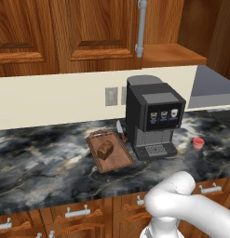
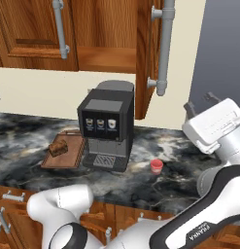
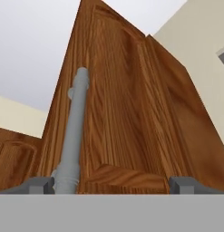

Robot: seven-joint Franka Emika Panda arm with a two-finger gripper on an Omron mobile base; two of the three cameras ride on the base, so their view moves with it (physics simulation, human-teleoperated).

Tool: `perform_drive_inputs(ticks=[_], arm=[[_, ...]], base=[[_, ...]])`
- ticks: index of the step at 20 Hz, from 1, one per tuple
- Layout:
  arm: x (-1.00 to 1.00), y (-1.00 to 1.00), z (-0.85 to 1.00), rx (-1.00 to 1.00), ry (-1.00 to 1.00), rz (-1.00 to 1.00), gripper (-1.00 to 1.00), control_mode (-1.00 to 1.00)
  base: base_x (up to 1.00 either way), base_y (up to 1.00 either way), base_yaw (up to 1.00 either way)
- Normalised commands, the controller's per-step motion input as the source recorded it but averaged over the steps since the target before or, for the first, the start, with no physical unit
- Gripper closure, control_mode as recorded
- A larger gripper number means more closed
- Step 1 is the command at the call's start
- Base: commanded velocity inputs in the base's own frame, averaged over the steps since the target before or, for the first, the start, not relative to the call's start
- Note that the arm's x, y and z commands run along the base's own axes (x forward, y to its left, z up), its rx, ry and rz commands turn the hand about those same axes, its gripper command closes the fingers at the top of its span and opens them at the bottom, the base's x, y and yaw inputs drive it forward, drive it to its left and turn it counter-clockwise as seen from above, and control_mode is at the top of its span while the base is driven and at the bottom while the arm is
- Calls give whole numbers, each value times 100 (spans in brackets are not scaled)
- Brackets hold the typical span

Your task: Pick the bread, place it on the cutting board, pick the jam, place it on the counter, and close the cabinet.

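The bread [image 1: 105,149] [image 2: 58,146] lies on the cutting board [image 1: 117,160] [image 2: 68,159], left of a coffee machine. The red jam [image 1: 198,143] [image 2: 156,166] stands on the dark marble counter [image 1: 42,158] [image 2: 141,182], right of the machine. One cabinet [image 1: 88,32] door [image 2: 149,53] [image 3: 127,118] hangs open, edge-on, with its grey tube handle [image 2: 165,48] [image 3: 72,136]. My gripper [image 2: 200,101] [image 3: 112,185] is open and empty, raised to the right of that door and facing it. The handle's lower end sits near one fingertip [image 3: 41,185].
A black coffee machine [image 1: 153,116] [image 2: 106,126] stands between board and jam. The open cabinet's wooden shelf [image 1: 174,55] [image 2: 107,61] is above it. Drawers with short silver handles [image 1: 80,213] run under the counter. A cream wall with outlets [image 1: 111,96] is behind.
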Motion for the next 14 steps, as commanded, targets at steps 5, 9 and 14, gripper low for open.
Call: perform_drive_inputs(ticks=[5,9,14], arm=[[5,0,0,0,-1,0,-100,-100],[11,1,0,0,0,0,-100,-100],[17,1,0,0,0,0,-100,-100]], base=[[0,0,0],[0,0,0],[0,0,0]])
